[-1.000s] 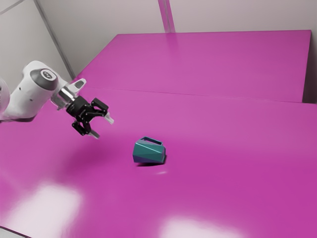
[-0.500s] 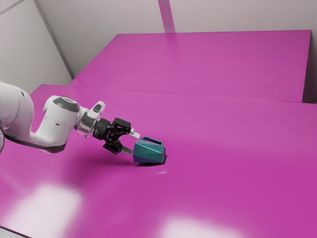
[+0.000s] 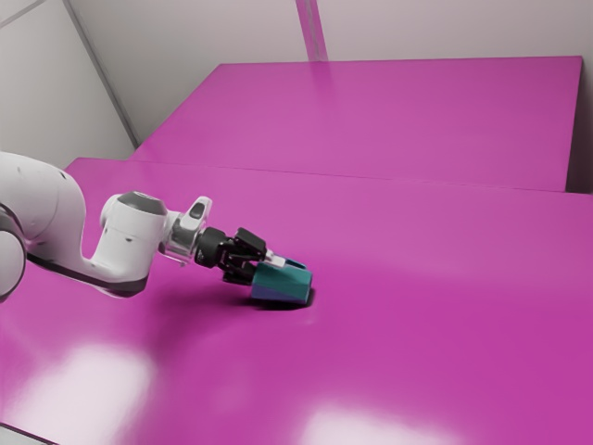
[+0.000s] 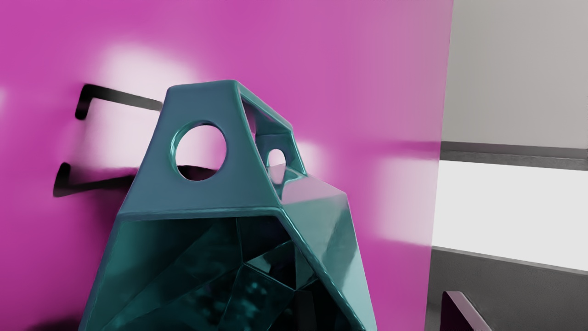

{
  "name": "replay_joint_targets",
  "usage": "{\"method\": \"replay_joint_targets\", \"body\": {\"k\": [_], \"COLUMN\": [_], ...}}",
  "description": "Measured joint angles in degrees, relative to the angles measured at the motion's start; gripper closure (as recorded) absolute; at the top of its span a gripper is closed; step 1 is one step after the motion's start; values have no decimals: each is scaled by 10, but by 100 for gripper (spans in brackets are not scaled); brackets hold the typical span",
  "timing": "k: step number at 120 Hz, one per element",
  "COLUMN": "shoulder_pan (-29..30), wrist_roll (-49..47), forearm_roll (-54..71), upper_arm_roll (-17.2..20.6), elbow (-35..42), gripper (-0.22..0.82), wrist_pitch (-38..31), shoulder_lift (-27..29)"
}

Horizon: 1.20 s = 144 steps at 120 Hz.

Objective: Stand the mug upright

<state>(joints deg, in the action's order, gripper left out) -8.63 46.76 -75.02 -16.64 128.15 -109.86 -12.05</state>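
The mug [image 3: 283,286] is lying on its side on the pink table [image 3: 417,334], with its open end facing my gripper [image 3: 267,266]. My gripper is open wide, with one finger [image 4: 305,311] looking like it pokes into the mug and the other [image 4: 465,315] outside, a bit away from the mug's side. So I'm not squeezing the mug or anything else.

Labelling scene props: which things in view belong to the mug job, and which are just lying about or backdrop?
Job:
- teal mug, on its side, mouth toward the gripper
- gripper, at the mug's mouth
- magenta table, under the mug

Backdrop, no loose props identified:
- magenta surface beyond the table
- pale wall
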Motion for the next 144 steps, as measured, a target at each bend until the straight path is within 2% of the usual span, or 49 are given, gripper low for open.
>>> {"method": "replay_joint_targets", "body": {"k": [11, 25, 49, 67, 77, 84, 98, 107, 122, 144], "shoulder_pan": [0, 0, -1, -3, -2, -1, -13, -25, -28, -27], "wrist_roll": [6, 13, 19, 15, 2, -12, -57, -97, -162, -239], "forearm_roll": [-1, -2, 0, 25, 136, 273, 553, 672, 765, 801], "upper_arm_roll": [0, 0, 6, 12, 12, 16, 22, 24, 25, 25], "elbow": [0, 0, -10, -46, -115, -151, -169, -168, -152, -131], "gripper": [60, 69, 76, 77, 78, 78, 78, 78, 78, 78], "wrist_pitch": [0, -1, -2, -6, -8, -24, -60, -75, -103, -136], "shoulder_lift": [1, 1, 7, 30, 42, 44, 42, 35, 20, 7]}}
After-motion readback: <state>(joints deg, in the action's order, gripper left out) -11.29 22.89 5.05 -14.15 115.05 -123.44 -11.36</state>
